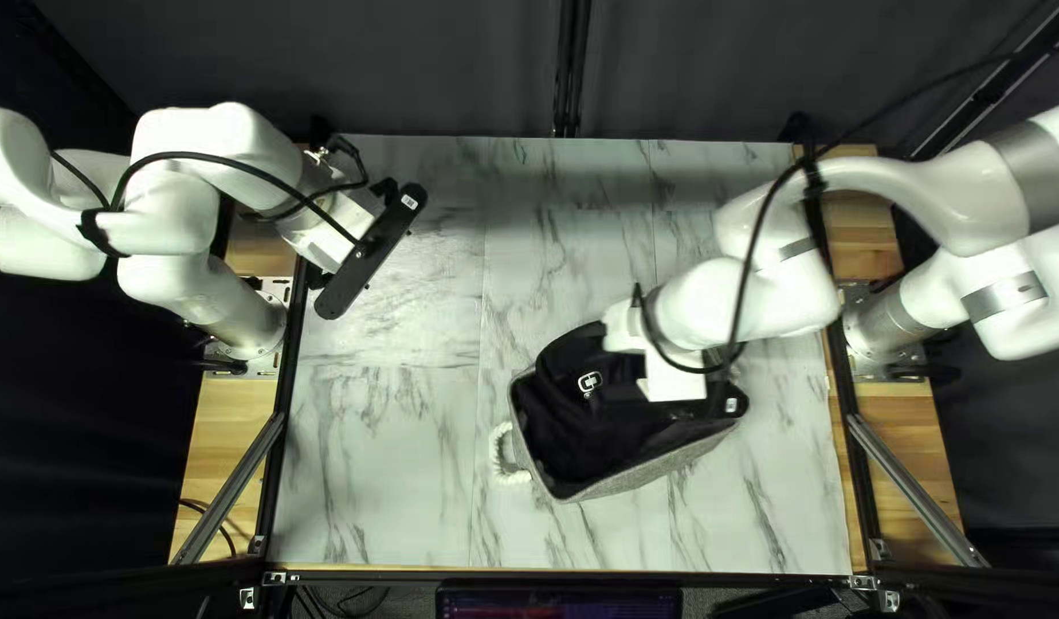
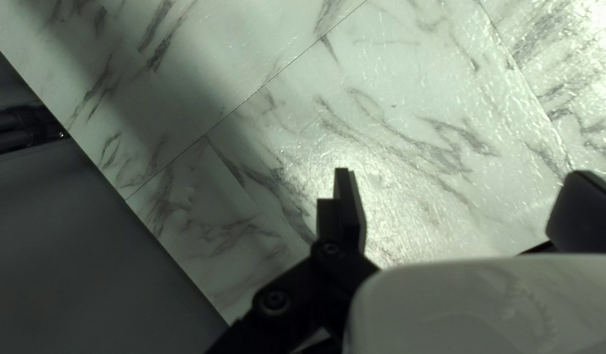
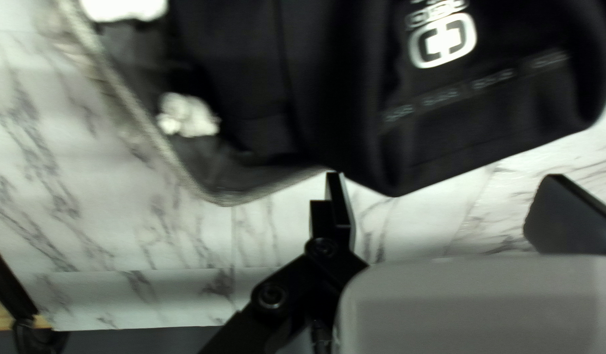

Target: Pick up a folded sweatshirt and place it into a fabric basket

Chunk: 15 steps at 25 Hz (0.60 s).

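though part-hidden, basket (right arm across)

Table had white surf. w/ gray veining & thin seams. Gray fabric basket stood directly on it, near side, rt. of ctr. in top left view; white rope handle at its left end.

Top left: high, slanting down; wrist views: nearer, facing table; top left, right wrist share basket.
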{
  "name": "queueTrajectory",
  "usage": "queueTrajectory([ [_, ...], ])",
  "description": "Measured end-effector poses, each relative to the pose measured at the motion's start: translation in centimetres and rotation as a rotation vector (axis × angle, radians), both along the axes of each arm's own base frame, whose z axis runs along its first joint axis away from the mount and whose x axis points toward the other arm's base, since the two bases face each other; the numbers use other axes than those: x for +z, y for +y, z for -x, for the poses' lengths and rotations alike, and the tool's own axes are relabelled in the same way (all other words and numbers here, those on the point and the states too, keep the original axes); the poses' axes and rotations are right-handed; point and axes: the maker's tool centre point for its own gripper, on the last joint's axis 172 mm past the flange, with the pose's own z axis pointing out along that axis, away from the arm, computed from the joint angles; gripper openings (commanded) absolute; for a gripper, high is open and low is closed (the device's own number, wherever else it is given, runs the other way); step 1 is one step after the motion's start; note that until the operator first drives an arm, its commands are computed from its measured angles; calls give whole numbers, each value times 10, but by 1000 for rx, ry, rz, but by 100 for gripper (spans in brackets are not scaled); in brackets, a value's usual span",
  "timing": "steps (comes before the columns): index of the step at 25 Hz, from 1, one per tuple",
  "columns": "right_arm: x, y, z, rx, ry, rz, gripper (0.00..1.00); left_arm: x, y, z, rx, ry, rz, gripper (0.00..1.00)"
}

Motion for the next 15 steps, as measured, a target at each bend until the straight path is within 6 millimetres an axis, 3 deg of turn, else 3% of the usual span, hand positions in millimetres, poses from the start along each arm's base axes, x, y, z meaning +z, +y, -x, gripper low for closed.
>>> queueTrajectory([
  [7, -29, -5, -9, 48, 45, 22, 100, 0, 0, 0, 0, 0, 0, 100],
  [15, -59, -2, -3, 75, 72, 35, 100, 0, 0, 0, 0, 0, 0, 100],
])
